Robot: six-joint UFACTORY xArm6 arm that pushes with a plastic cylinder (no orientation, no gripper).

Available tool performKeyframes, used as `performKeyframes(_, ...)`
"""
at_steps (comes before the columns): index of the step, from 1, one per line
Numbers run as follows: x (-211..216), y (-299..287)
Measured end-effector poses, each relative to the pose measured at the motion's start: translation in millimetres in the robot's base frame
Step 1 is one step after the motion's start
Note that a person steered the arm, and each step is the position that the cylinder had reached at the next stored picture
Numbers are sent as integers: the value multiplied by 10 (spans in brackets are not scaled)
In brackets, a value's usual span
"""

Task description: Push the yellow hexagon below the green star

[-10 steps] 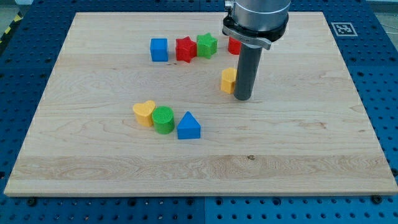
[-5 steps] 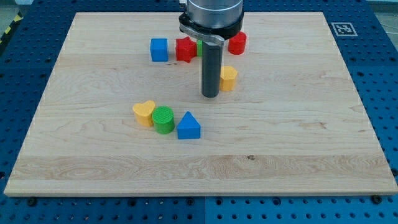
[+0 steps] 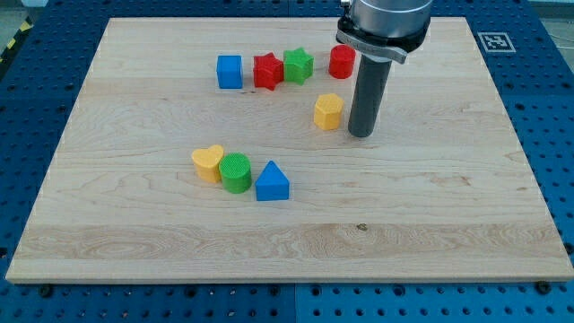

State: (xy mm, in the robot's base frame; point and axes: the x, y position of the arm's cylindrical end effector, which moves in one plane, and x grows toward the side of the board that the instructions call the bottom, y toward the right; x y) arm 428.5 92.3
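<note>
Yellow is the colour we watch: the yellow hexagon (image 3: pixel 329 111) sits a little above the middle of the frame, lower right of the green star (image 3: pixel 299 65), which stands in the upper row between the red star (image 3: pixel 267 71) and the red cylinder (image 3: pixel 342 62), with the blue cube (image 3: pixel 230 72) at that row's left end. Our tool is a plain dark rod with no jaws to open or close, so it grips nothing; my tip (image 3: pixel 360 134) rests on the wooden desk (image 3: pixel 466 197) just right of the hexagon, and we cannot tell whether the two touch.

To do this step well, we judge that the push should go leftward from this right side, with the tip centred on the block's side so it slides without spinning. We should stop once the hexagon lies straight under the star, keeping clear of the upper row. The yellow heart (image 3: pixel 208 163), green cylinder (image 3: pixel 236 172) and blue triangle (image 3: pixel 272 182) in the lower left lie well apart from that path.
</note>
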Motion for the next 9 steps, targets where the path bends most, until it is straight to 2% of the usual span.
performKeyframes(5, -74, -314)
performKeyframes(9, -381, -624)
